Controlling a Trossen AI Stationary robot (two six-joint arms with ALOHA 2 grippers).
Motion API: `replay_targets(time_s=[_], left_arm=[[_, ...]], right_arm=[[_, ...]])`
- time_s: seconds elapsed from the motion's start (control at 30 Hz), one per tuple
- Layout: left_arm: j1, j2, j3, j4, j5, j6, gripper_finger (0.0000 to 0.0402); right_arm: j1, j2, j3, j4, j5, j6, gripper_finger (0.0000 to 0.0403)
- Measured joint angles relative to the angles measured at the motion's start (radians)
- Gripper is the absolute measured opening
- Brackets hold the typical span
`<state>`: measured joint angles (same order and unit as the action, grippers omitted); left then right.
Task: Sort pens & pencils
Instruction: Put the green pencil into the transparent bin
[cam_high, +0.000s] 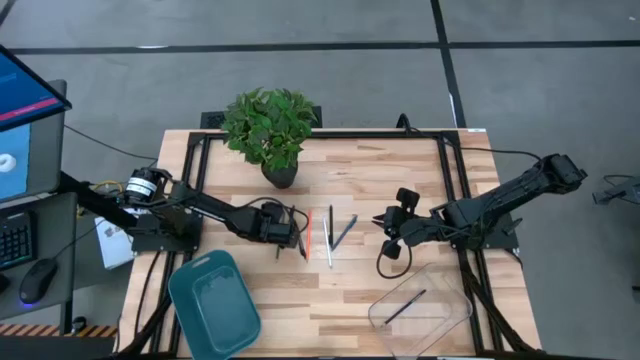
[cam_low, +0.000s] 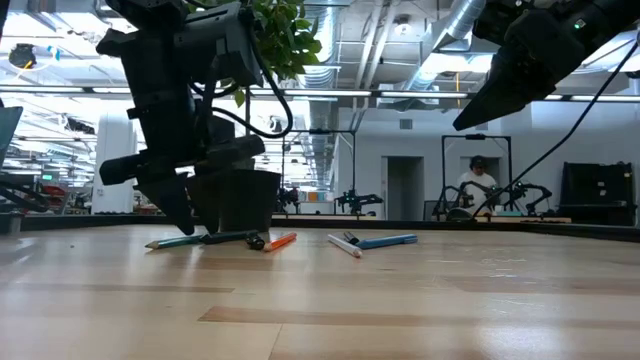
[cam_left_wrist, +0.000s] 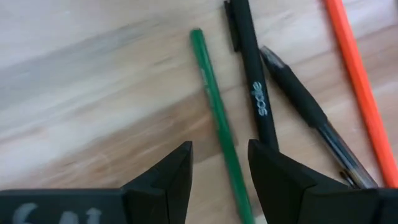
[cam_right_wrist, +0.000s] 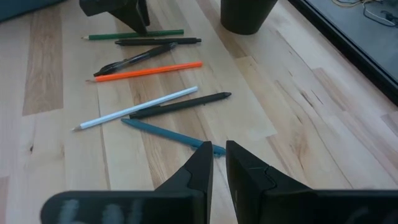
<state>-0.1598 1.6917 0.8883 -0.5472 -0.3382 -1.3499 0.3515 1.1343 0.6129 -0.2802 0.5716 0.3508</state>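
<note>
The left end effector (cam_left_wrist: 219, 180), fingers apart, is straddling the green pencil (cam_left_wrist: 214, 112) lying on the counter (cam_high: 400, 170), while the right end effector (cam_right_wrist: 218, 165), nearly closed and empty, is hovering near the blue pen (cam_right_wrist: 168, 134).

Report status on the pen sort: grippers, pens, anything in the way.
Left gripper open, low over the green pencil. Right gripper nearly shut, empty, above the table. Six more pens and pencils loose mid-table; one pen in the clear bin. Nothing in the way.
</note>
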Motion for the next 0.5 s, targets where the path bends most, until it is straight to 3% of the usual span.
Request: replay_targets(time_s=[0.5], left_arm=[[-0.01, 0.041, 0.004, 0.025, 0.035, 0.029, 0.0146]], right_arm=[[0.0, 0.0, 0.0, -0.003, 0.0, 0.0, 0.0068]])
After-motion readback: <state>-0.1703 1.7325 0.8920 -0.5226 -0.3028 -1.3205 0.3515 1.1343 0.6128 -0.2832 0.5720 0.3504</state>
